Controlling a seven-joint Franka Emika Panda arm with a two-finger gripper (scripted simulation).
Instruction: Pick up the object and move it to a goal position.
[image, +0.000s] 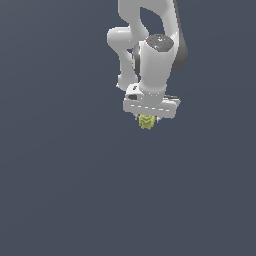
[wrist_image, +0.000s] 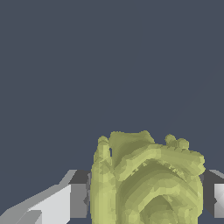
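The object is a tiny yellow-green lumpy figurine with small knobs. In the exterior view it hangs just under the white gripper of the Panda arm, near the upper middle of the picture. In the wrist view the object fills the space between the two fingers, which press on its sides. The gripper is shut on the object. The fingertips themselves show just below the hand in the exterior view.
The white arm reaches down from the top of the exterior view. The ground is a plain dark blue-grey surface. No goal marker shows in either view.
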